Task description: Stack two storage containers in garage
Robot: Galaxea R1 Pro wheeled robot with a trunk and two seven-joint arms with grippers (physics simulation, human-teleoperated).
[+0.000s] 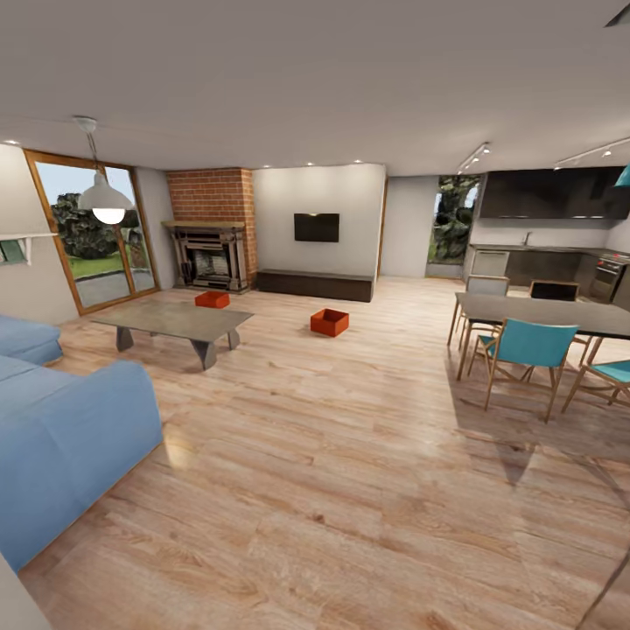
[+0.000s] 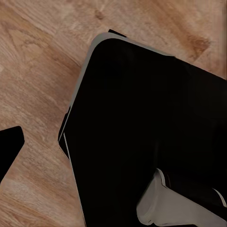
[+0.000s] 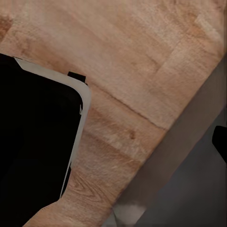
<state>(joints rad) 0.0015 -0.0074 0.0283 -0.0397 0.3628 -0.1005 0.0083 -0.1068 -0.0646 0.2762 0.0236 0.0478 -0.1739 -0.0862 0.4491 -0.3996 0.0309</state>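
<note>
Two orange-red open-top storage containers sit apart on the light wood floor of the living room, far ahead of me in the head view. One container (image 1: pixel 330 322) stands in the open middle of the room. The other container (image 1: pixel 213 299) lies further left, just behind the low grey coffee table (image 1: pixel 175 320) and in front of the fireplace (image 1: pixel 210 255). Both wrist views look down at plank flooring and my black base (image 2: pixel 146 132). A dark fingertip (image 2: pixel 9 151) pokes in at the left wrist view's edge, and another dark fingertip (image 3: pixel 220 142) at the right wrist view's edge. Neither shows how wide its jaws stand.
A blue sofa (image 1: pixel 61 429) fills the near left. A dining table (image 1: pixel 542 315) with teal chairs (image 1: pixel 525 350) stands at the right, the kitchen behind it. Glass doors (image 1: pixel 96 236) are at far left. A wide strip of wood floor (image 1: pixel 332 455) leads to the containers.
</note>
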